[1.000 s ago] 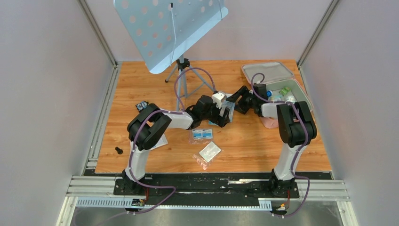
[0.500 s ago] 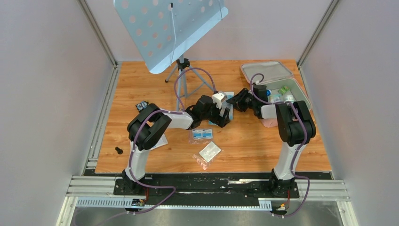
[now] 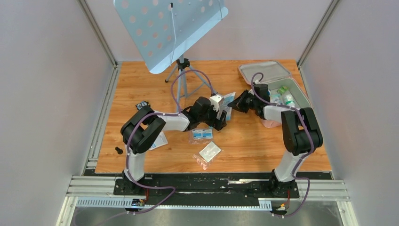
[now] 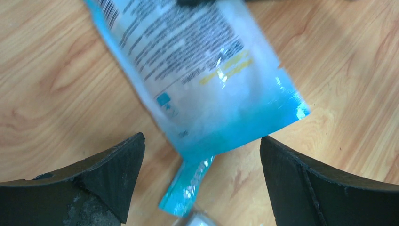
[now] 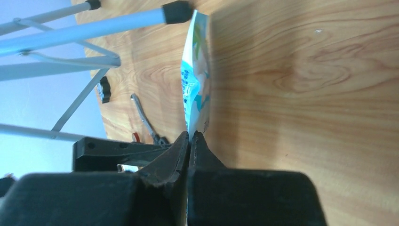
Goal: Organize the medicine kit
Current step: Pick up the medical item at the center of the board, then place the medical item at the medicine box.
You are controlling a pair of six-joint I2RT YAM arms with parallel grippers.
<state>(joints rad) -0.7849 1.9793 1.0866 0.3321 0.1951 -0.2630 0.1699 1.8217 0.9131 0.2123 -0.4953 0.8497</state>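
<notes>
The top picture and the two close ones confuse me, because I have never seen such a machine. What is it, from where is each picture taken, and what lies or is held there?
These are two robot arms bolted at the near edge of a wooden table. The top view looks down from above and behind them; each close view comes from a camera on one wrist. On the table stand a music stand and the open pink medicine kit with small bottles inside; clear sachets lie in the middle. The right hand is shut on the edge of a blue-white packet. The left hand is open near that packet and holds nothing.
</notes>
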